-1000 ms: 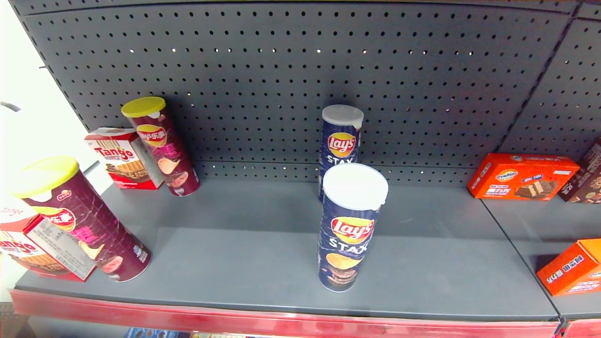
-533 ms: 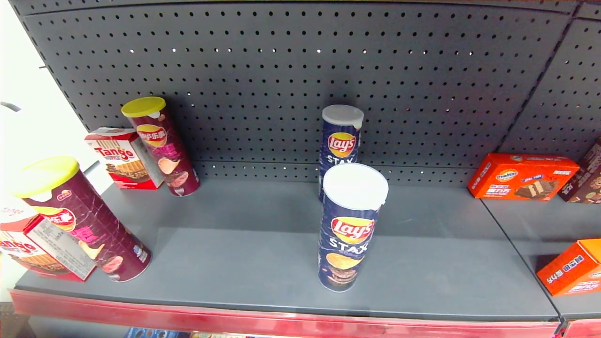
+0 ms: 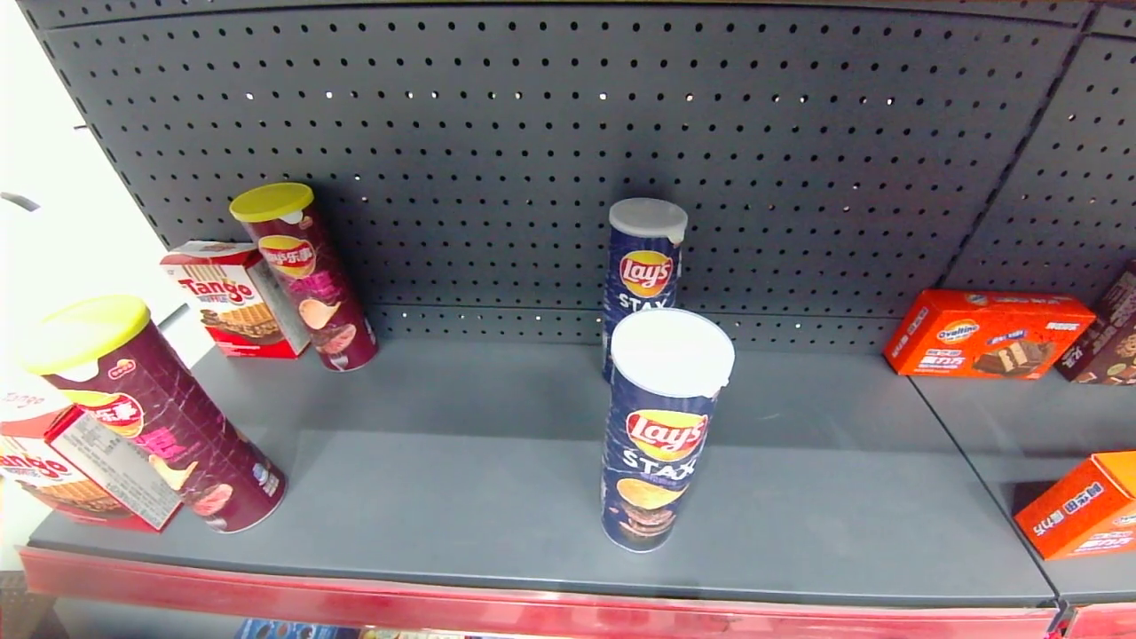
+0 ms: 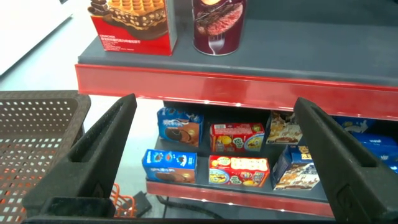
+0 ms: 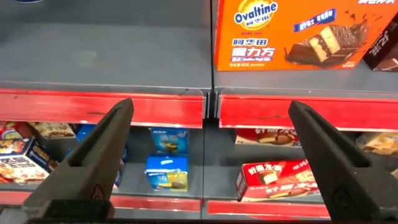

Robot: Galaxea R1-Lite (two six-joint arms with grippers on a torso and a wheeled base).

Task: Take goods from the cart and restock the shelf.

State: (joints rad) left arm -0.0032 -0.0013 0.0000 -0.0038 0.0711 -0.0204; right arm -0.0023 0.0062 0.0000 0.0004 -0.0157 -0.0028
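Note:
The grey shelf (image 3: 497, 461) carries two upright blue chip cans, one near the front (image 3: 661, 435) and one at the back panel (image 3: 645, 266). Two maroon cans with yellow lids (image 3: 155, 417) (image 3: 306, 275) stand at the left beside red wafer boxes (image 3: 229, 297). My left gripper (image 4: 214, 168) hangs open and holds nothing, in front of and below the shelf's red edge (image 4: 249, 93), with the cart's brown mesh basket (image 4: 34, 137) beside it. My right gripper (image 5: 208, 168) is open and holds nothing, facing the red edge (image 5: 124, 106) below an orange box (image 5: 286, 34).
Orange boxes (image 3: 990, 335) (image 3: 1078, 506) sit on the neighbouring shelf section to the right. A lower shelf holds small blue and red snack boxes (image 4: 239, 171) (image 5: 166, 171). Bare shelf surface lies between the maroon cans and the blue cans.

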